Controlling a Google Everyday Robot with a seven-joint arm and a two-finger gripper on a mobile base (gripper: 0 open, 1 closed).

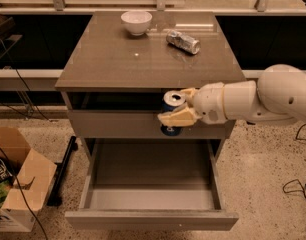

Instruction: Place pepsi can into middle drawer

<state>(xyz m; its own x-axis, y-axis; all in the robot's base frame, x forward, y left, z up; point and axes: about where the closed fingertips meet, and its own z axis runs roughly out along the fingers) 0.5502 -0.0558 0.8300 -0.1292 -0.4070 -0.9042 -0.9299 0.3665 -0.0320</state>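
Currently, tool (pixel 177 107) clasped around pepsi can (pixel 171 103), above open middle drawer (pixel 150 170)

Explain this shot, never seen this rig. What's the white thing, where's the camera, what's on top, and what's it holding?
There is a single view, looking down from above at the front of a grey cabinet. Where the camera is mounted isn't known.

The white thing coming in from the right is a robot arm. Its tan two-finger gripper sits at the end, in front of the cabinet, and is closed on the pepsi can, a blue can held roughly upright.

On the cabinet top are a white bowl and a silver can lying on its side.

Below, the middle drawer is pulled open with nothing in it. The held can is above it and not yet inside. A cardboard box stands on the floor at the left.
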